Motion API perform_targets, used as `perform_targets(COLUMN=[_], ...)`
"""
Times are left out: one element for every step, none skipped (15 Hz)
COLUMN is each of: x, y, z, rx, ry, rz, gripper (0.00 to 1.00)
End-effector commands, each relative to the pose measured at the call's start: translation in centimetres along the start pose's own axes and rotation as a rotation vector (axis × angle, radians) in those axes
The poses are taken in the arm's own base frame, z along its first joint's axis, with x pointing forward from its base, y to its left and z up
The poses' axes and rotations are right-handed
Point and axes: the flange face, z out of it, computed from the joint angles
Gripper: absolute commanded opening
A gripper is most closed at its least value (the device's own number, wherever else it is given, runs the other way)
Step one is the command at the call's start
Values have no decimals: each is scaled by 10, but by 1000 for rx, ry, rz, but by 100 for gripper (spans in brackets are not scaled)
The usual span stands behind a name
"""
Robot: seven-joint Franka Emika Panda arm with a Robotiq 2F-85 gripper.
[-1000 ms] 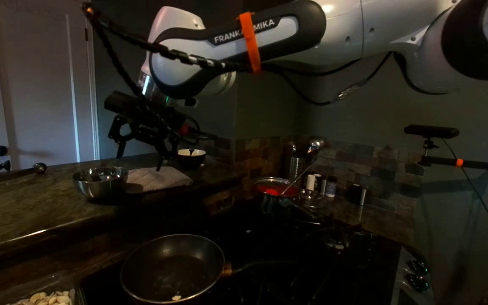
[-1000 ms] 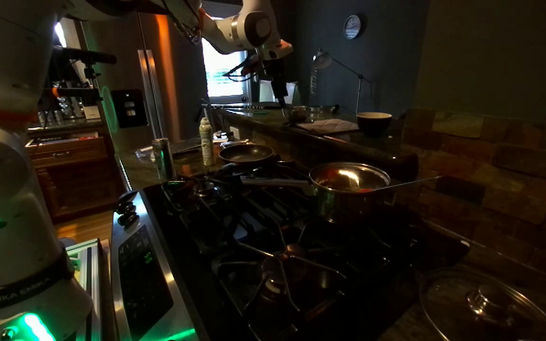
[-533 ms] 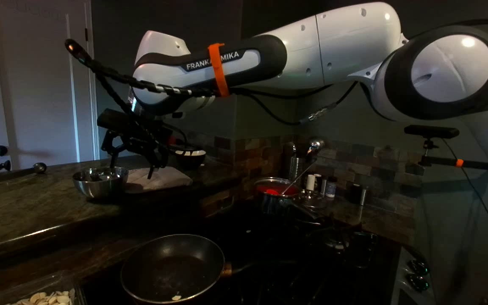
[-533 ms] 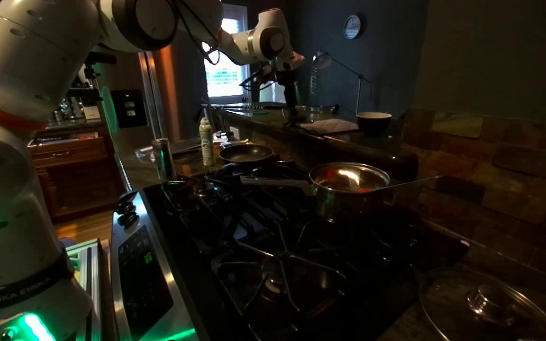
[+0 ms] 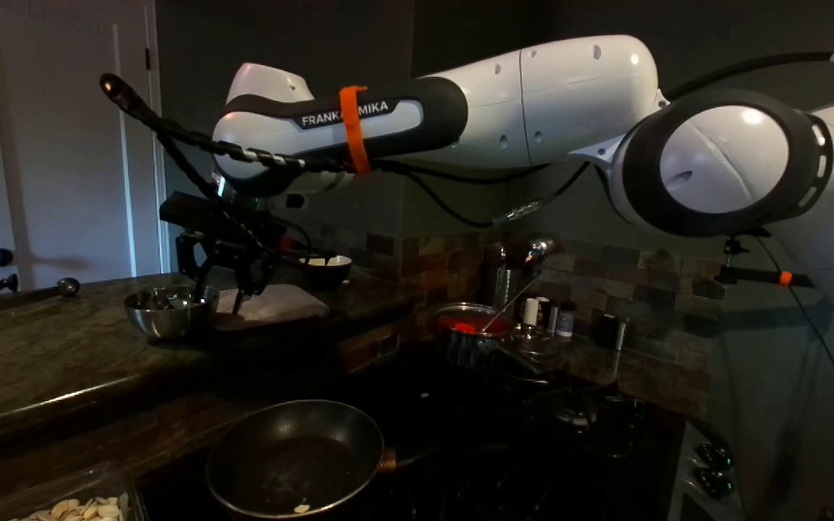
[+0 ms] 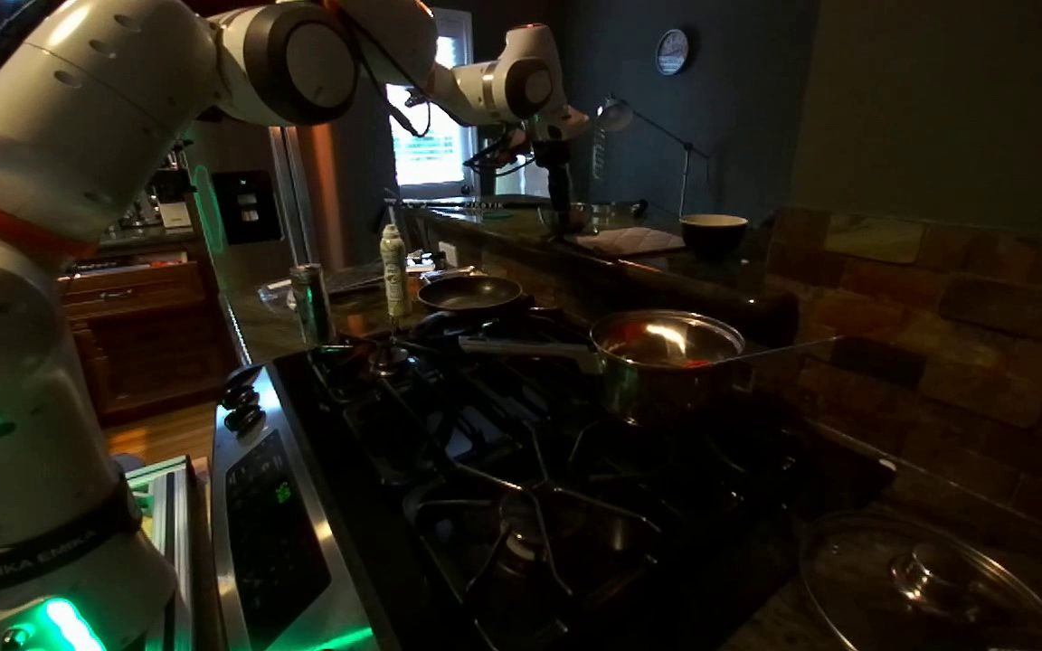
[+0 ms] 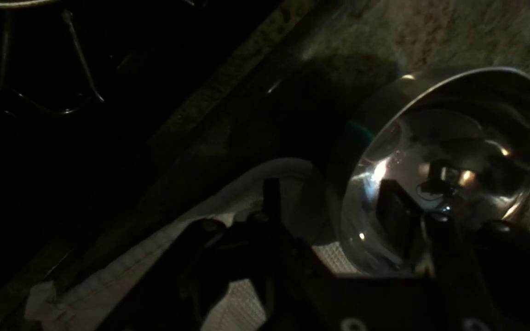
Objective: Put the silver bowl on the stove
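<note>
My pincer [image 7: 329, 195] stands wide, one finger over the mirror-smooth inside of the silver bowl [image 7: 449, 133], the other outside its rim, above a quilted cloth [image 5: 283, 304]. The bowl sits upright on the raised, speckled stone counter [image 5: 48, 354]. A round dark frying pan [image 5: 297, 452] and a long-handled steel pot [image 6: 657, 398] take up room on the black, wire-grated stove [image 6: 467, 438]. In this gloom, whether my fingers touch the bowl I cannot tell.
</note>
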Motion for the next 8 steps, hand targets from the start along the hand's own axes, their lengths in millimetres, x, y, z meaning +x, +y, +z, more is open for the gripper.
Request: perform_targets(x=[0,-1,-1,-1,-2,-2,-2,-2], y=[-5,-5,-5,-5,-6,-6,-6,-5], z=[7,8,9,11,12,13,14,13], rx=[-13,-17,-22,-27,-30,-32,-34,-36], ry=[-25,-27,-28,-27,-28,-28,-28,-27], rz=[-7,-8,-8,-8,-8,-8,-8,-8], gripper=[26,18,9,2,0,0,0,1])
